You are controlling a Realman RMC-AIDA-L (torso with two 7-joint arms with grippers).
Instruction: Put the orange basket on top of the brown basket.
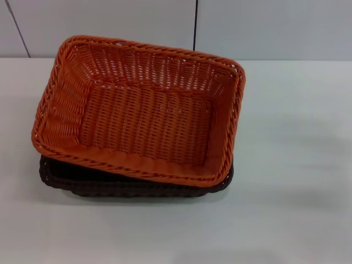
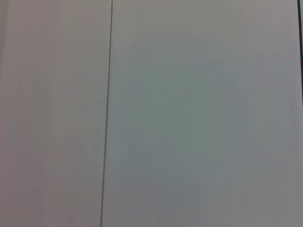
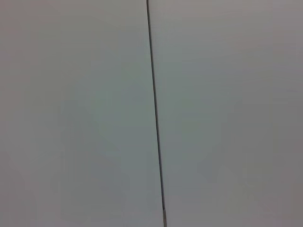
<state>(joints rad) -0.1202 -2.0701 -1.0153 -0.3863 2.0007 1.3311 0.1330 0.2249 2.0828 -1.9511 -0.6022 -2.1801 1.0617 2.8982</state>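
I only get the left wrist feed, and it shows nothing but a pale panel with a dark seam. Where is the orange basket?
Observer: In the head view the orange basket sits on top of the brown basket.
Operator: Squarely?
Observer: No, it is skewed and tilted; the brown rim shows only along the near side.
Operator: Any gripper near it?
Observer: No arm or gripper appears in the head view, only the white table.

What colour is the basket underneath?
Very dark brown, almost black, woven; seen best in the head view.
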